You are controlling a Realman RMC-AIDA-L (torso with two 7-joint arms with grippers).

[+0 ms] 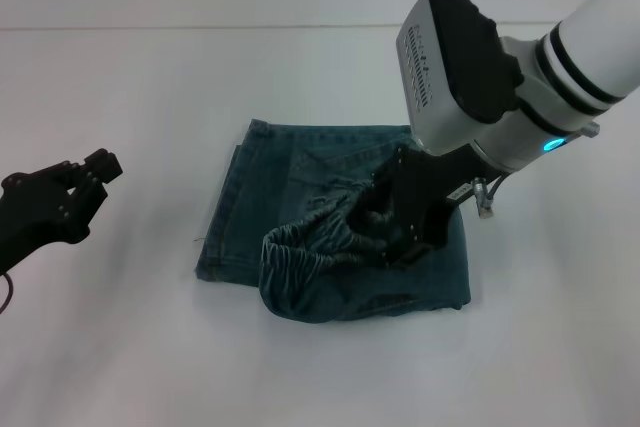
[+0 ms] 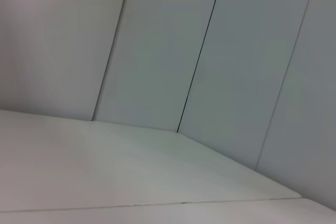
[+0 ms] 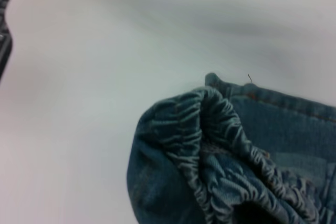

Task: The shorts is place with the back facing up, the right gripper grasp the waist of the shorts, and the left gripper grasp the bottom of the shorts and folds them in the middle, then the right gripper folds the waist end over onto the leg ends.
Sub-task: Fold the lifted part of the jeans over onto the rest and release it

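Observation:
Blue denim shorts lie folded lengthwise in the middle of the white table. Their gathered elastic waist is lifted and curled over toward the leg ends at the left. My right gripper is shut on that waist, holding it just above the fabric. The right wrist view shows the bunched waist close up, with the leg hem beyond it. My left gripper hangs off to the left of the shorts, well apart from them. The left wrist view shows only wall panels and table.
The white table spreads out on all sides of the shorts. A wall of grey panels stands behind the table's far edge.

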